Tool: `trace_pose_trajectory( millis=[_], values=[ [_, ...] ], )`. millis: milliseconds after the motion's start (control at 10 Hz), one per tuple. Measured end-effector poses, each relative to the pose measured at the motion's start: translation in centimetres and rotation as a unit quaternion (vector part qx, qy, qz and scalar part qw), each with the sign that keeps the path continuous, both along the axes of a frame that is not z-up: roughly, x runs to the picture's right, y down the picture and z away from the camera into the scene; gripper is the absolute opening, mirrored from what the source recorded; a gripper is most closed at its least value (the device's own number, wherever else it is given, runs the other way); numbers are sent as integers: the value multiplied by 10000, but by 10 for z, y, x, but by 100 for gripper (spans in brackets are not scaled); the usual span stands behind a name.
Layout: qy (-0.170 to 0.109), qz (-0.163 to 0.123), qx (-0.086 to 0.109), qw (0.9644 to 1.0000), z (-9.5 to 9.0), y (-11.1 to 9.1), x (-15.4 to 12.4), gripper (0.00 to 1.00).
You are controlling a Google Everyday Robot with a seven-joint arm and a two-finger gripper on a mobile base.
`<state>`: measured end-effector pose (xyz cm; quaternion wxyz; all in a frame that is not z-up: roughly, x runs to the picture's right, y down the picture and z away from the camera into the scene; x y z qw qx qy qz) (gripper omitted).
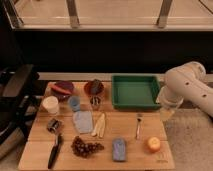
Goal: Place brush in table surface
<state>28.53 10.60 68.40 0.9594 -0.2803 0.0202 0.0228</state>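
The brush [53, 144] lies on the table surface [130, 149] at the front left, its black handle toward the front edge and its grey-silver head [54, 125] toward the back. My white arm [187, 87] reaches in from the right. My gripper [167, 113] hangs below it at the table's right edge, beside the green tray, far from the brush and holding nothing that I can see.
A green tray [134, 92] stands at the back right. A silver fork [138, 126], an orange [153, 144], a blue sponge [119, 149], grapes [86, 147], cream sticks [100, 125], a blue cloth [83, 121], a white cup [50, 105] and two bowls [94, 88] lie around. A dark chair [15, 95] stands at the left.
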Motion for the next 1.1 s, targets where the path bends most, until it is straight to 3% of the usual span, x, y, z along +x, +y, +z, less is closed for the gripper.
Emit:
trace_pose_trajectory(
  millis=[300,500,700,800,900,1000,1100],
  values=[
    [-77,111,46,9999,0,-15,-9,65],
    [-307,28,49,9995,5,-33,-43,65],
    [-724,-206,60,9971,5,-44,-97,65],
    [-1041,-420,81,9936,3,-47,-122,65],
    [-1424,-742,92,9870,-1,-47,-146,65],
    [-1780,-1062,94,9782,-5,-45,-167,65],
    [-2189,-1424,79,9653,-10,-42,-189,65]
  ],
)
